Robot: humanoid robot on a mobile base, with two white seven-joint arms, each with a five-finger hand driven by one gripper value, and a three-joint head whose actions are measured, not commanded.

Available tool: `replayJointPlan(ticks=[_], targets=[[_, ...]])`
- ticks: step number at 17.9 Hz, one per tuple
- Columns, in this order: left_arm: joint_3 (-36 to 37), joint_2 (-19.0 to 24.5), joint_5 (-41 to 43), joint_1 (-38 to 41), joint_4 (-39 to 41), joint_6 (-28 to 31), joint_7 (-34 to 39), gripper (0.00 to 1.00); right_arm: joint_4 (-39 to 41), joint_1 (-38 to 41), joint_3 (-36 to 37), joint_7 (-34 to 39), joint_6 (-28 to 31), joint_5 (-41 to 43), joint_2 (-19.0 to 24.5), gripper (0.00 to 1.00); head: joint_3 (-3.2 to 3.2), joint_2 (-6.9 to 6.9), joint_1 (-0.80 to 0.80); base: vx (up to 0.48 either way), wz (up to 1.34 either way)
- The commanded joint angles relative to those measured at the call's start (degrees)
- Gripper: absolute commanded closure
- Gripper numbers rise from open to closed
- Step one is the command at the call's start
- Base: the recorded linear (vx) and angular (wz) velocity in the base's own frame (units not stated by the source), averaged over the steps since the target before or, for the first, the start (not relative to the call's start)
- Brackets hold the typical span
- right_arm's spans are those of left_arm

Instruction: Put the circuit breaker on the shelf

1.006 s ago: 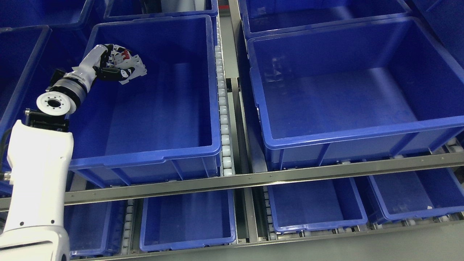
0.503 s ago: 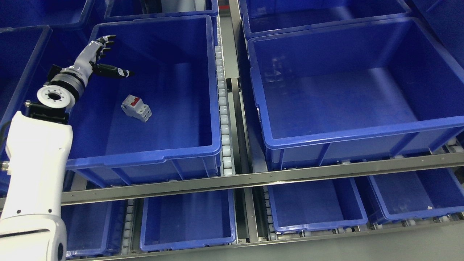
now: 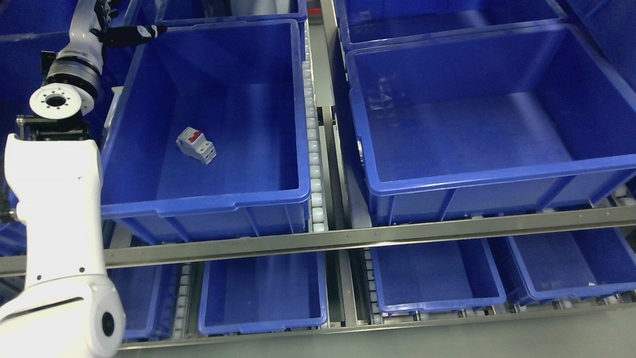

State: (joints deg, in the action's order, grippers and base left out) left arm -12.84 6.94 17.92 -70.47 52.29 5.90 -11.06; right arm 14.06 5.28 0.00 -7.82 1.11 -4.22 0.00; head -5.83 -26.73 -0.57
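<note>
While the circuit breaker (image 3: 197, 145) lies on the floor of the left blue bin (image 3: 213, 199), the left hand (image 3: 107, 27) hovers at its eleven o'clock corner, fingers spread, holding nothing.

In front of me the shelf (image 3: 348, 237) is a metal rack with roller tracks (image 3: 313, 164) between bays. Its upper level carries two large blue bins side by side, left (image 3: 208, 199) and right (image 3: 497, 174); smaller blue bins (image 3: 437, 303) sit on the level below.
</note>
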Motion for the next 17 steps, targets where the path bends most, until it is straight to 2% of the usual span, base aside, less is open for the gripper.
replayJointPlan(ticks=[1,4,6,13,17], targets=[[-5.38,-5.94,-5.69,9.8,25.99,-0.01,0.16,0.0,0.0,0.0,-1.14,0.0,3.38,0.0,-1.0,0.0,0.0,0.0,0.0,-0.166,0.17],[-0.8,-5.94,-7.11,18.15,31.8,-1.67,0.86,0.0,0.0,0.0,-1.14,0.0,3.38,0.0,-1.0,0.0,0.0,0.0,0.0,-0.194,0.19],[-0.52,-5.94,-7.11,21.07,32.43,-2.9,2.7,0.0,0.0,0.0,-1.14,0.0,3.38,0.0,-1.0,0.0,0.0,0.0,0.0,-0.198,0.14],[3.6,-5.94,-6.84,22.66,32.08,-3.09,3.33,0.0,0.0,0.0,-1.14,0.0,3.38,0.0,-1.0,0.0,0.0,0.0,0.0,-0.155,-0.09],[3.17,-5.94,-6.84,22.75,31.99,-2.82,3.33,0.0,0.0,0.0,-1.14,0.0,3.38,0.0,-1.0,0.0,0.0,0.0,0.0,-0.118,-0.15]])
